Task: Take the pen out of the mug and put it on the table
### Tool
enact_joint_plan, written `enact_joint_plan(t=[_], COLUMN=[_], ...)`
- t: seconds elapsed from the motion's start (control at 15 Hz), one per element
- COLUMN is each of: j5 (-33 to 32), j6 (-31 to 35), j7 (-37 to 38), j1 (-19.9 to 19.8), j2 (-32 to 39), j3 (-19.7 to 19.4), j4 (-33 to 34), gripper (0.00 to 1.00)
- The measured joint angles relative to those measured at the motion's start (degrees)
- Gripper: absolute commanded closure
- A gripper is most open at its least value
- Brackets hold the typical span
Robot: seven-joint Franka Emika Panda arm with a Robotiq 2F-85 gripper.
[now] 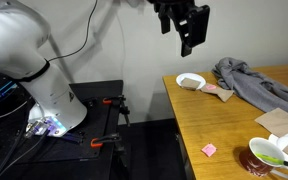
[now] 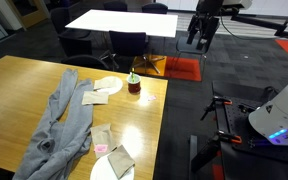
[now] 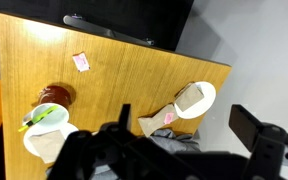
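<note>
Even indoor light, shadows faint. Pale sheen on the table in an exterior view. Wrist view: claw dark, blurred. All frames grainy.

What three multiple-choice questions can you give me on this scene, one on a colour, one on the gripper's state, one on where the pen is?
1. The small square scrap on the table is:
A blue
B pink
C black

2. The gripper is:
A shut on the pen
B shut on the mug
C raised, open and empty

3. The pen is:
A in the mug
B flat on the table
C in the gripper

Answers: 1 B, the scrap shows pink against the wood. 2 C, in the wrist view its jaws stand apart with nothing between them. 3 A, the yellow-green stick lies across the mug's white inside.
</note>
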Motion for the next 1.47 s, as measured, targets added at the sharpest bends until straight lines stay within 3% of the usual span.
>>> enact_joint_plan(t=[0.47, 0.87, 1.2, 1.47], j5=[2.3, 8.7, 9.1, 8.4], j6=[1.3, 10.8, 23.2, 27.4], j7=[0.0, 1.5, 11.7, 20.6], j1=[-1.4, -1.3, -1.3, -1.5], j2=[1.8, 6.1, 12.5, 18.9], j3=[3.4, 6.8, 11.4, 14.2], j4=[0.7, 1.8, 3.6, 7.4], gripper=[0.0, 0.0, 0.0, 0.0])
